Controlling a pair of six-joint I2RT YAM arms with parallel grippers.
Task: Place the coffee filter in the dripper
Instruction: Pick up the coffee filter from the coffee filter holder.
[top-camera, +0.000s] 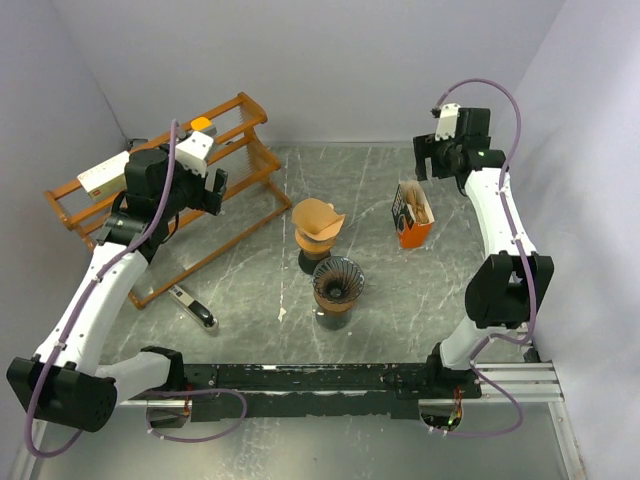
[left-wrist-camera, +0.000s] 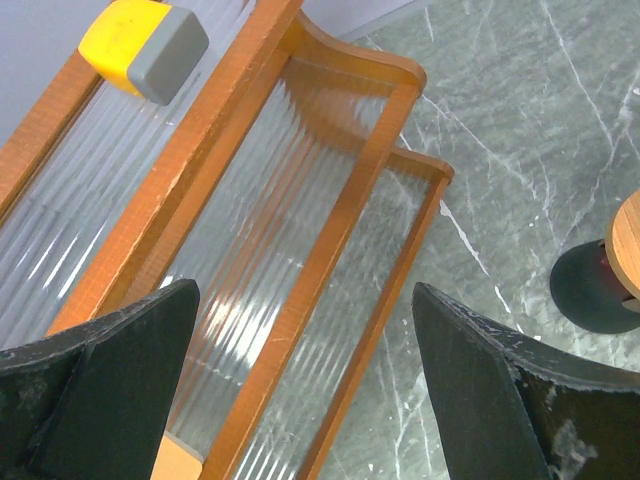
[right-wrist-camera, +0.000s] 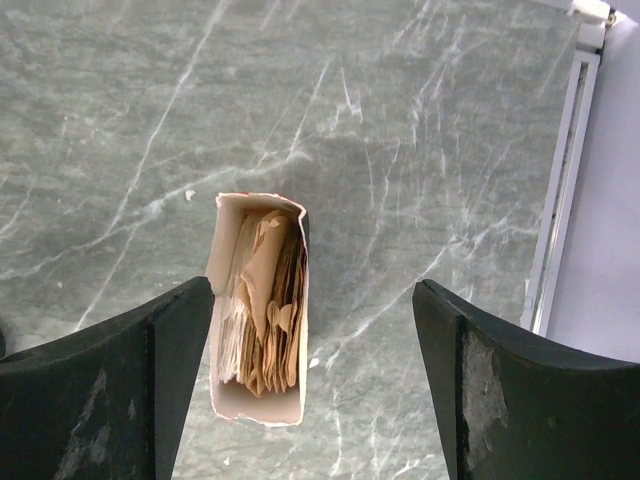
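A brown paper coffee filter (top-camera: 318, 216) sits in an orange-rimmed dripper (top-camera: 312, 239) on a dark stand at the table's middle. A second dark ribbed dripper (top-camera: 337, 281), empty, stands just in front of it. An orange box of paper filters (top-camera: 412, 215) stands to the right; in the right wrist view the open box (right-wrist-camera: 258, 310) holds several folded filters. My right gripper (top-camera: 428, 162) (right-wrist-camera: 312, 290) is open and empty above the box. My left gripper (top-camera: 212, 186) (left-wrist-camera: 303, 300) is open and empty above the wooden rack (left-wrist-camera: 330, 240).
The wooden rack (top-camera: 165, 195) stands at the back left, with a yellow and grey object (left-wrist-camera: 140, 35) on it. A black and silver tool (top-camera: 193, 307) lies on the table near the left front. The dark stand's base (left-wrist-camera: 595, 290) shows at the left wrist view's right edge.
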